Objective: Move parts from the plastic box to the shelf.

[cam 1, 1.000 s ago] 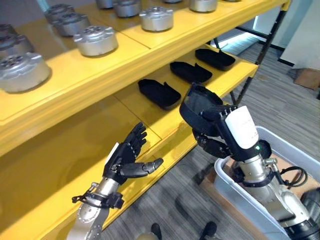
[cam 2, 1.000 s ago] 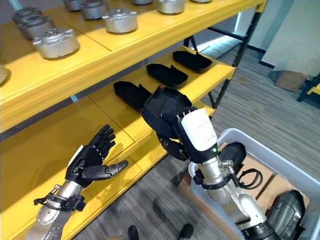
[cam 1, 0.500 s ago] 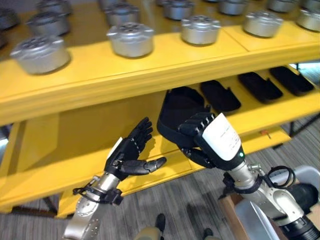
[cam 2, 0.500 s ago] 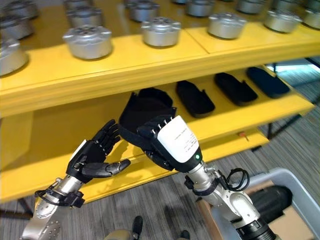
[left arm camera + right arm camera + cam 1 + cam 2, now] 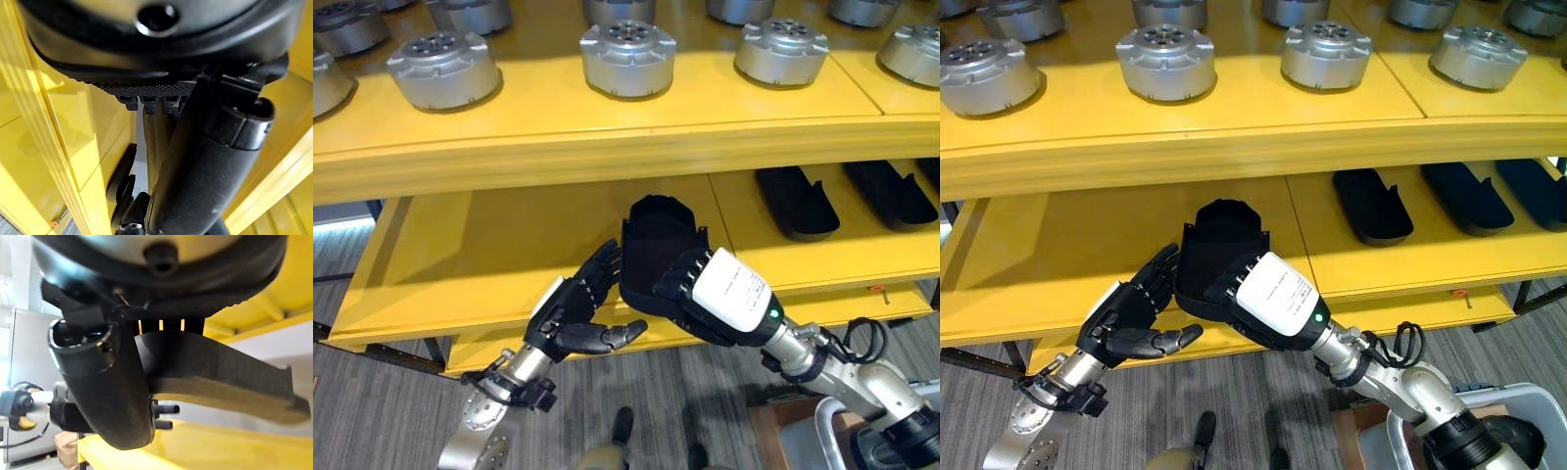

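My right hand (image 5: 717, 297) is shut on a black moulded part (image 5: 658, 247), fingers over its near rim and thumb beneath, as the right wrist view confirms on the part (image 5: 220, 367). It holds the part tilted over the front of the yellow lower shelf (image 5: 489, 255). My left hand (image 5: 576, 315) is open, fingers straight and thumb out, right beside the part's left edge; whether it touches I cannot tell. The grey plastic box (image 5: 1398, 441) is at the lower right, with a dark part inside.
Other black parts (image 5: 797, 202) lie in a row on the lower shelf to the right. Several round silver metal parts (image 5: 628, 57) stand on the upper shelf (image 5: 1234, 137), whose front edge overhangs the lower one. Bare shelf board lies left of the held part.
The camera has swung towards the shelf. My right hand has carried the black part from near the box to the lower shelf's front, close beside my open left hand.
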Robot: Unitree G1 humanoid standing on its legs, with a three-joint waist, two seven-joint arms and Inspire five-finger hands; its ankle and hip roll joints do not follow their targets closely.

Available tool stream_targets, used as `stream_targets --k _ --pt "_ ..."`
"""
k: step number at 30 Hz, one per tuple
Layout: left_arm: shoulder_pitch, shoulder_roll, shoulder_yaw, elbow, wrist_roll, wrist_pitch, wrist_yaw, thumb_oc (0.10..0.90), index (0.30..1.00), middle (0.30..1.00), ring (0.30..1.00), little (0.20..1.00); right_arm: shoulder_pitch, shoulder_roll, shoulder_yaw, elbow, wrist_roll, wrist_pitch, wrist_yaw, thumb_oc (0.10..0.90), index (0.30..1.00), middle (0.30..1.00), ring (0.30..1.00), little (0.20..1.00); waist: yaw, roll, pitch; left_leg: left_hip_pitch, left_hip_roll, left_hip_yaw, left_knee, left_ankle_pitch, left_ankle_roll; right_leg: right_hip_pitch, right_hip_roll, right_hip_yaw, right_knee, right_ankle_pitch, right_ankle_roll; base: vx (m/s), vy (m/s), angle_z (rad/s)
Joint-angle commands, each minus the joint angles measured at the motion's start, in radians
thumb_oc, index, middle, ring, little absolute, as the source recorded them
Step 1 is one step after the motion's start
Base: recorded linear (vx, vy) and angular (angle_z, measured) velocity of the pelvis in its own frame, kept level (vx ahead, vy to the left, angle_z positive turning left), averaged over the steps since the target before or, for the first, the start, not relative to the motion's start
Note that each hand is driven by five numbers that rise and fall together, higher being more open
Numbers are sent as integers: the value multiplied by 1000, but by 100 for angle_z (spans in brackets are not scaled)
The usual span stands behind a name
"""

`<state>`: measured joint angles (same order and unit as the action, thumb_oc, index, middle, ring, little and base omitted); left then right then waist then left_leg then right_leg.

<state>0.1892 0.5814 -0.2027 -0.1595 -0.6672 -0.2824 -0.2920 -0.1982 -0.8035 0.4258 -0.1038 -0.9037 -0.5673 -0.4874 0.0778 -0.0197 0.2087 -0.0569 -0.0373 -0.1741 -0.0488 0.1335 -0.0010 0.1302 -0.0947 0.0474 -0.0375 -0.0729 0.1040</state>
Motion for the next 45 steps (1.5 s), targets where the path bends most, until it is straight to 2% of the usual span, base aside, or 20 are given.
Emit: stream_targets --k 1,8,11,12,13,14,15,16,17,18,19,21,22,23,25,28,38,45 --pt "-36 21 54 -102 -82 -127 -25 900 1000 1000 1000 1000 -102 -1 19 -71 77 55 -41 400 300 300 300 300 8 -16 -88 67 -88 55 119 -198 72 -106 87 5 9 131 -53 121 -53 9" --pt "-38 37 43 -100 -82 -125 -21 900 1000 1000 1000 1000 -117 5 87 30 68 94 -19 400 300 300 300 300 10 -14 -89 56 -88 73 188 -228 63 -95 89 -20 16 117 -66 127 -71 12" --pt "-59 44 36 -93 -80 -118 -10 900 1000 1000 1000 1000 -145 19 107 93 56 107 -27 400 300 300 300 300 5 -14 -83 37 -99 109 263 -255 61 -95 86 -42 27 106 -74 62 -44 12" --pt "-79 40 27 -89 -73 -120 -4 900 1000 1000 1000 1000 -151 28 103 122 43 129 -22 400 300 300 300 300 -1 -14 -71 -10 -97 146 384 -234 45 -101 78 -74 42 103 -82 12 -41 38" --pt "-86 38 25 -86 -79 -121 -6 900 1000 1000 1000 1000 -153 30 99 132 41 137 -19 400 300 300 300 300 -4 -15 -69 -20 -91 163 409 -231 41 -103 74 -86 47 102 -84 -12 -39 52" --pt "-98 31 21 -78 -86 -122 -17 900 1000 1000 1000 1000 -157 35 92 151 34 150 -14 400 300 300 300 300 -10 -14 -65 -38 -69 191 445 -211 28 -109 67 -107 56 100 -88 -19 8 75" --pt "-115 14 15 -66 -78 -119 -25 900 1000 1000 1000 1000 -159 46 83 177 27 173 -5 400 300 300 300 300 -20 -12 -62 -54 -14 232 450 -162 3 -113 60 -138 64 97 -90 2 46 107" --pt "-124 0 11 -59 -71 -116 -35 900 1000 1000 1000 1000 -165 53 77 199 25 184 3 400 300 300 300 300 -29 -10 -62 -45 27 254 415 -147 -10 -113 54 -155 69 93 -89 31 66 155" --pt "-127 -5 10 -57 -69 -115 -37 900 1000 1000 1000 1000 -167 56 75 205 23 188 10 400 300 300 300 300 -32 -9 -61 -39 38 260 401 -142 -13 -111 51 -160 71 91 -88 95 150 120" --pt "-120 -11 6 -52 -73 -122 -45 900 1000 1000 1000 1000 -170 57 80 240 15 199 7 400 300 300 300 300 -35 0 -70 -6 70 271 284 -137 -19 -107 41 -173 66 89 -79 119 178 73" --pt "-112 -8 7 -56 -78 -125 -45 900 1000 1000 1000 1000 -166 56 81 257 19 208 6 400 300 300 300 300 -30 6 -71 3 76 254 220 -117 -24 -100 37 -170 60 90 -73 142 198 21" --pt "-99 -4 14 -62 -89 -129 -56 900 1000 1000 1000 1000 -170 52 85 294 27 218 8 400 300 300 300 300 -16 15 -61 -6 71 201 175 -63 -33 -81 34 -147 53 91 -69 119 135 29" --pt "-98 3 23 -64 -98 -128 -57 900 1000 1000 1000 1000 -171 41 82 304 37 213 11 400 300 300 300 300 -14 13 -61 3 65 206 159 -94 -26 -80 25 -147 56 88 -63 85 120 22" --pt "-100 8 31 -66 -103 -121 -61 900 1000 1000 1000 1000 -165 34 77 304 47 220 19 400 300 300 300 300 -14 12 -62 10 65 206 141 -101 -27 -79 20 -149 55 90 -57 54 113 7" --pt "-104 23 40 -78 -109 -103 -70 900 1000 1000 1000 1000 -144 33 63 311 51 240 25 400 300 300 300 300 -13 19 -69 58 70 199 67 -96 -27 -78 8 -171 56 90 -46 67 118 -7" --pt "-99 27 48 -78 -110 -102 -89 900 1000 1000 1000 1000 -122 45 49 352 35 242 16 400 300 300 300 300 -12 23 -80 94 72 206 20 -92 -25 -67 2 -184 55 86 -38 68 85 2" --pt "-93 30 72 -81 -122 -73 -140 900 1000 1000 1000 1000 -141 38 43 429 30 306 63 400 300 300 300 300 7 11 -88 127 73 211 -12 -100 -19 -44 -8 -206 40 84 -31 23 6 6" --pt "-134 47 66 -69 -130 -61 -158 900 1000 1000 1000 1000 -258 -13 90 529 47 324 97 400 300 300 300 300 29 5 -69 113 80 212 -13 -97 -25 -58 -8 -213 37 91 -28 -32 -54 8"
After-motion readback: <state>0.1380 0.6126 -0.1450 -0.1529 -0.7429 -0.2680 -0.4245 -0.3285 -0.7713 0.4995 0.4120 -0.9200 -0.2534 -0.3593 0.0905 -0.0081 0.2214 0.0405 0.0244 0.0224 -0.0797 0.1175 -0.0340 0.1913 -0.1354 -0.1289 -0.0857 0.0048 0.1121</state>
